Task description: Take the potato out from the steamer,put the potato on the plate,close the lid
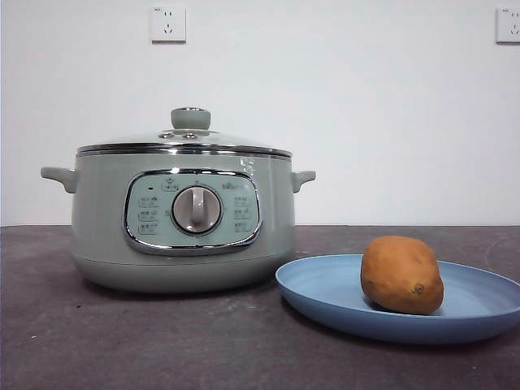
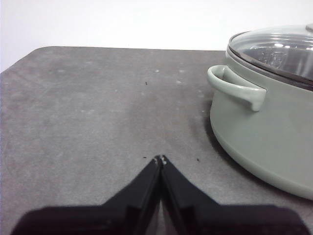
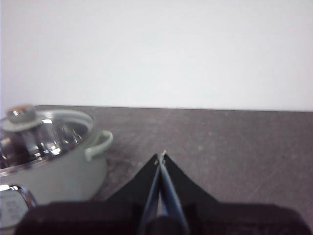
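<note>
The sage-green steamer (image 1: 183, 219) stands on the dark table at the left of the front view, with its glass lid (image 1: 188, 138) resting closed on it. The golden-brown potato (image 1: 401, 275) lies on the light-blue plate (image 1: 341, 296) to the right of the steamer. My left gripper (image 2: 161, 159) is shut and empty over the bare table beside the steamer's handle (image 2: 235, 87). My right gripper (image 3: 162, 155) is shut and empty, off to the side of the steamer (image 3: 49, 171). Neither arm shows in the front view.
The grey table (image 1: 122, 341) runs to a white wall with two power sockets (image 1: 167, 24). The plate's rim sits close to the steamer's base.
</note>
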You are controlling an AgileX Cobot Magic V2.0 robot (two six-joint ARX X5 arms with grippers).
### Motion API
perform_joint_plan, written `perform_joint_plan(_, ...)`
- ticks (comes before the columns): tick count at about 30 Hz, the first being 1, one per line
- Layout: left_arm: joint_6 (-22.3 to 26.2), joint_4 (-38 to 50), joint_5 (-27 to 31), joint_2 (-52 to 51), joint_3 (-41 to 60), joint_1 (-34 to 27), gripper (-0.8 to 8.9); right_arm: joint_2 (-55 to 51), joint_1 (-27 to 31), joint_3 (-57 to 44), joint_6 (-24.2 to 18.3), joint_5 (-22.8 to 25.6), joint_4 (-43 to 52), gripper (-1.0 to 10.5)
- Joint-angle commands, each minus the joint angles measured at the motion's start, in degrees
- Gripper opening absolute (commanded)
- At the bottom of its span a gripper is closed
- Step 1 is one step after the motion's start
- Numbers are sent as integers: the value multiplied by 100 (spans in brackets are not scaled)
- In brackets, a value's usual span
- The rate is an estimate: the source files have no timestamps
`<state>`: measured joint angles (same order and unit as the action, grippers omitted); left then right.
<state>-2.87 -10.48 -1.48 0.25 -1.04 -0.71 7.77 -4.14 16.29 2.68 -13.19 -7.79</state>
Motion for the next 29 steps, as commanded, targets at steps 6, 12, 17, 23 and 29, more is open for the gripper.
perform_joint_plan(6, -22, 9, -7, -17, 85, -15, -3, -529, 2, -1104, 540, 938, 704, 1)
perform_joint_plan(12, -20, 9, -7, -17, 85, -15, -3, -763, 2, -1593, 728, 1209, 699, 1)
perform_joint_plan(17, -20, 11, -9, -17, 85, -15, -3, -772, 2, -1591, 723, 1222, 380, 1)
perform_joint_plan(23, -20, 11, -9, -17, 85, -15, -3, -772, 2, -1585, 793, 1185, -278, 0)
perform_joint_plan(29, -20, 11, -9, -17, 85, -15, -3, -772, 0, -1580, 1034, 1226, -249, 1)
